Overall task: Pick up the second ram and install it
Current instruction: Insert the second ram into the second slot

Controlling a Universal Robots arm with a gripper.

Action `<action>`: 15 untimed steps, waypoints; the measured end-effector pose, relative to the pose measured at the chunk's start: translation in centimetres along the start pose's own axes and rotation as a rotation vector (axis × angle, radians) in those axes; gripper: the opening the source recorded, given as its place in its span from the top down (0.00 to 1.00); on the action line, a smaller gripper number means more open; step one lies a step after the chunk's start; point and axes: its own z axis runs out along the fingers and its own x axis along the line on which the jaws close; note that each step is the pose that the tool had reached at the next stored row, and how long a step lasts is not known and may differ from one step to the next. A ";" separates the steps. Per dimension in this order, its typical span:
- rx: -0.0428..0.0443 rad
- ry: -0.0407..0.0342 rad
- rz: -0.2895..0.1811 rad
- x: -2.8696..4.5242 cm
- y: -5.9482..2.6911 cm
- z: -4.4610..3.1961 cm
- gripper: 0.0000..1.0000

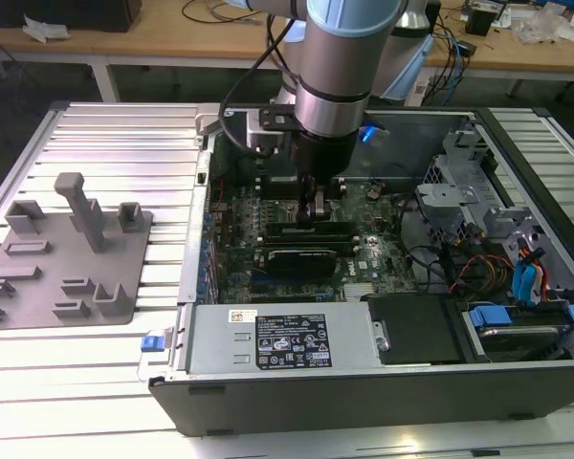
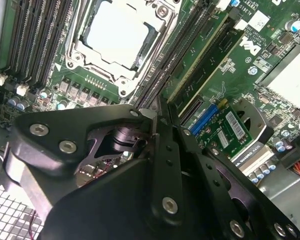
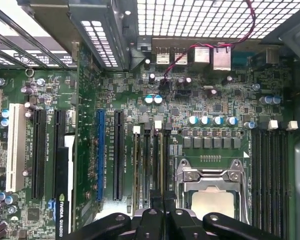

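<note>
We see claw (image 1: 316,212) low inside computer case (image 1: 364,394), middle of exterior view. Claw clenched, tips nearly together in both wrist views. Long green stick (image 2: 205,57) stands in slot, upper right of second wrist view, just beside claw tip, near silver chip (image 2: 115,35). We cannot tell if claw touches stick.

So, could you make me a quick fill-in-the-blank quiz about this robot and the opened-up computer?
1. The gripper hangs inside the open computer case, over the ___ circuit board.
2. The tray on the table is ___ in colour.
3. That tray lies on the exterior view's ___ of the case.
Missing words: green; grey; left.
</note>
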 end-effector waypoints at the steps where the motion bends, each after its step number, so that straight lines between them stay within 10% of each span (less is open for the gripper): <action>1: 0.0000 0.0001 0.000 0.07 0.03 0.09 0.91; 15: 0.0002 -0.0008 0.013 0.32 0.01 0.40 0.91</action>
